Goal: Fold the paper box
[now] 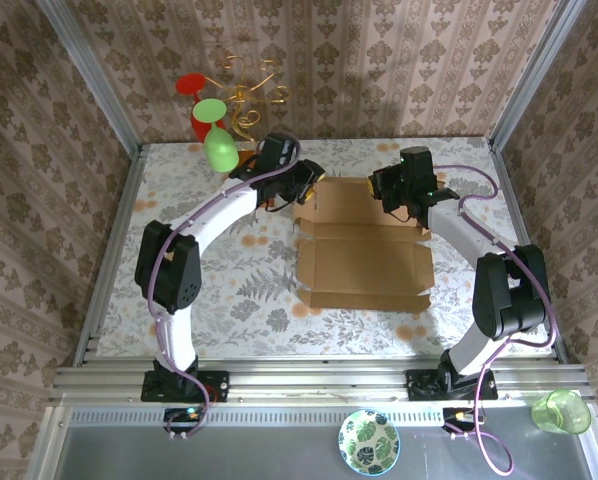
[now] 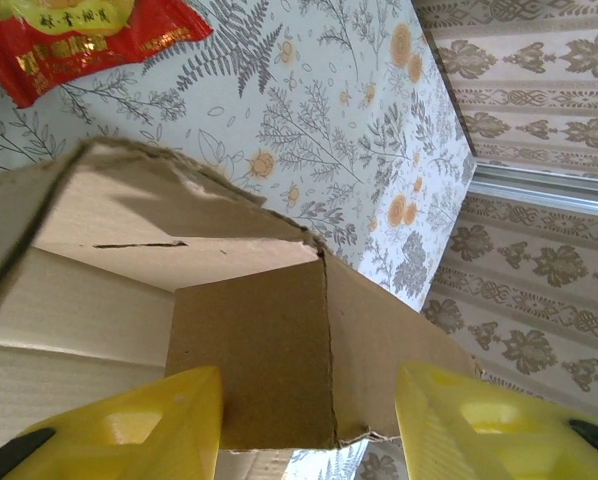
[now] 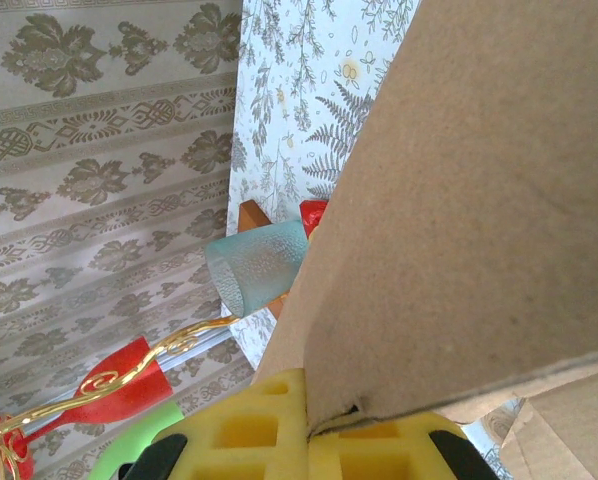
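- paper box (image 1: 364,262) is lying mostly flat mid-worktop (image 1: 229,290), with far flaps standing raised at 11 and 1 o'clock.
- left pincer (image 2: 309,425) is sitting released, straddling the 11 o'clock flap.
- right pincer (image 3: 314,425) is clenching the 1 o'clock flap edge.
- Judging it light, stiffish corrugated board, bending only at creases. Edges are looking tear-prone, so gripping flaps near creases is seeming safest.

a mock-home robot cell: wallpapered walls (image 1: 379,60), aluminium frame (image 1: 309,380), floral tabletop (image 1: 229,290).
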### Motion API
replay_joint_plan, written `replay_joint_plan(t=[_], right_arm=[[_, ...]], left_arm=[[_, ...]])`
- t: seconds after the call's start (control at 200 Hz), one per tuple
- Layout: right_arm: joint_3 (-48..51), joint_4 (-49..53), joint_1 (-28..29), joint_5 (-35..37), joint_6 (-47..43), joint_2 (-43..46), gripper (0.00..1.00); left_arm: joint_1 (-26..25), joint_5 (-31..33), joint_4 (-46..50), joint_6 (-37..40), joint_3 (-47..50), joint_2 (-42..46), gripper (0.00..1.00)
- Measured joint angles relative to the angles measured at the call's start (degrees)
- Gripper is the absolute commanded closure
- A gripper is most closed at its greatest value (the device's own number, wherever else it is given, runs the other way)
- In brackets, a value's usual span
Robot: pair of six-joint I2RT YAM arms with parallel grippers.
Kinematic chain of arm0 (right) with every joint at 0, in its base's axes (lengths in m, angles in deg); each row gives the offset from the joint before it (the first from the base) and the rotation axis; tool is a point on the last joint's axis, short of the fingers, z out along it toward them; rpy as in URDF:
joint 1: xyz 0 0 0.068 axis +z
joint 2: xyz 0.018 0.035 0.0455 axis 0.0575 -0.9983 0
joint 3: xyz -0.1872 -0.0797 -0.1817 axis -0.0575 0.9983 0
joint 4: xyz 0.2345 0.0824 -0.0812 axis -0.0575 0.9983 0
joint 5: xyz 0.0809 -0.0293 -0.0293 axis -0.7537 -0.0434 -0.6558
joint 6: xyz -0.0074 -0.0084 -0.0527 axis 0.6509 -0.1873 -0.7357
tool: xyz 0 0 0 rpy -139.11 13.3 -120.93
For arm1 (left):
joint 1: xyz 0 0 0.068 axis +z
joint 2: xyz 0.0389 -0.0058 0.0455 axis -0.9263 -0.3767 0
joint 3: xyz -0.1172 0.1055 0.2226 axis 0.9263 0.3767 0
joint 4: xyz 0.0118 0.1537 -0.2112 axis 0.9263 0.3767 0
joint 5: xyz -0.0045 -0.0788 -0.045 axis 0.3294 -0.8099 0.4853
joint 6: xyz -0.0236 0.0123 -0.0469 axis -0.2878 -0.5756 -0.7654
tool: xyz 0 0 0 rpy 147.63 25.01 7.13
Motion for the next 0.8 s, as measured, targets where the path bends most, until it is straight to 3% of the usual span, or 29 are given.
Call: replay_joint_plan(t=[0.605,0.8], right_arm=[[2.4,-3.7,0.0,-0.1,1.1,0.0,1.00],[6.8,-10.6,0.2,0.0,2.8,0.4,0.79]], left_arm=[[-1.3,-0.5,-2.8,-0.4,1.7,0.0,0.91],[-1.3,-0.4,-4.5,-0.8,3.6,0.4,0.99]])
